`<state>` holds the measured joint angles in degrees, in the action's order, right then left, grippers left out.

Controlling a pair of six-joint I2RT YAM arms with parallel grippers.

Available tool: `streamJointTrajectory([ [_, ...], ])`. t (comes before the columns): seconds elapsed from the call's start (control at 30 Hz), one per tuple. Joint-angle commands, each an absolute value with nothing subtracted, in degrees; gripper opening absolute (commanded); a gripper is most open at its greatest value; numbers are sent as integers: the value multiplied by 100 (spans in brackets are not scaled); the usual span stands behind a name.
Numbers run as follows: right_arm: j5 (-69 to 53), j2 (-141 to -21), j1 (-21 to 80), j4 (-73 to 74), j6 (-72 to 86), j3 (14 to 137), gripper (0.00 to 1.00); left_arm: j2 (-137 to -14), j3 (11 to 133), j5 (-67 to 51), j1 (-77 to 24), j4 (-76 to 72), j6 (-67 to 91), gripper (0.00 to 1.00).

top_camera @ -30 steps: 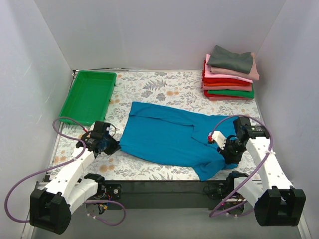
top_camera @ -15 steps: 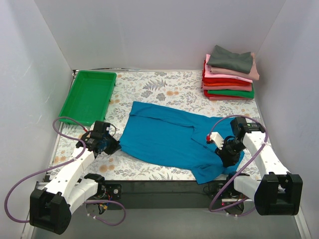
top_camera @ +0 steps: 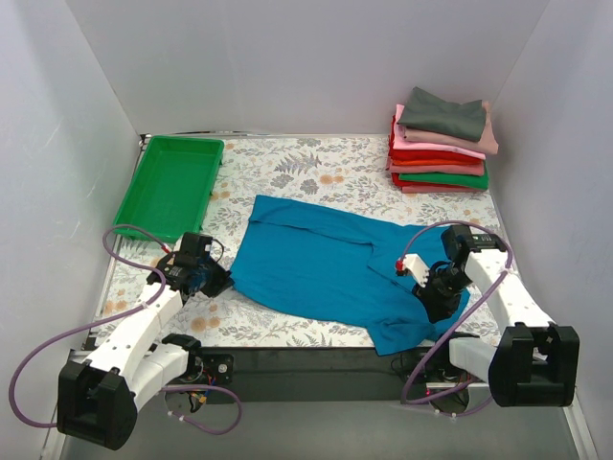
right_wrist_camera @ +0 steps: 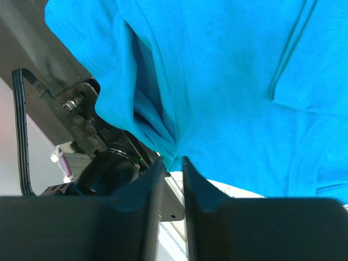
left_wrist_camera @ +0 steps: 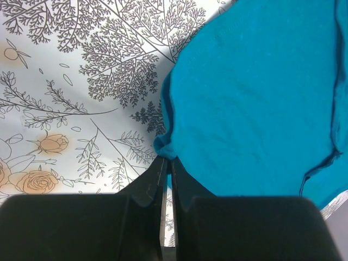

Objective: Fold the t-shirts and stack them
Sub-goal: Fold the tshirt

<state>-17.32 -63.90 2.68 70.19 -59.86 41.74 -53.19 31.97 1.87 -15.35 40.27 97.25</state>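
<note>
The teal-blue t-shirt (top_camera: 326, 264) lies spread on the floral cloth, its near right part rumpled and reaching the table's front edge. My left gripper (top_camera: 218, 281) is shut on the shirt's left edge, a small bunch of fabric (left_wrist_camera: 166, 151) pinched at the tips of the gripper (left_wrist_camera: 167, 159). My right gripper (top_camera: 433, 302) is opening at a fold of the shirt's right side (right_wrist_camera: 163, 125), the cloth gathered between the tips of the gripper (right_wrist_camera: 173, 162). The folded t-shirts (top_camera: 441, 144), grey on top over pink, red and green, are stacked at the back right.
A green plastic tray (top_camera: 172, 187) sits at the back left. The black front rail (top_camera: 306, 359) and arm bases run along the near edge. White walls close in on the left, the back and the right. The right arm's cable and mount (right_wrist_camera: 81, 125) show beneath the hanging cloth.
My right gripper has barely moved and has begun to open. The left gripper has stayed in place on the left edge.
</note>
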Motion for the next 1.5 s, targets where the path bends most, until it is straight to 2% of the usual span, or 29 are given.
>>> streamJointTrajectory([
  [0.0,-1732,-6565,264,7163,-6038,4166,30,-5309,3147,123,-1556,3964,9650,0],
  [0.13,-1652,-6907,290,7225,-6126,4131,35,-5309,3111,106,-1556,3911,9668,0],
  [0.27,-1740,-7276,378,7225,-6100,4157,34,-5353,3094,97,-1556,3885,9668,0],
  [0.37,-1802,-7418,466,7225,-6047,4157,23,-5326,3103,105,-1556,3893,9668,0],
  [0.4,-1802,-7418,475,7225,-6047,4175,9,-5326,3103,105,-1556,3911,9668,0],
  [0.43,-1793,-7409,483,7216,-6029,4192,1,-5317,3111,105,-1547,3911,9668,0],
  [0.73,-1793,-6926,475,7418,-5959,4772,1,-5317,3120,106,-1556,3920,9650,0],
  [1.0,-1775,-6926,475,7436,-5986,4702,1,-5326,3111,114,-1556,3902,9659,0],
  [1.47,-2785,-6724,466,7541,-5634,6406,1,-5037,3410,228,-1556,4069,9598,0],
])
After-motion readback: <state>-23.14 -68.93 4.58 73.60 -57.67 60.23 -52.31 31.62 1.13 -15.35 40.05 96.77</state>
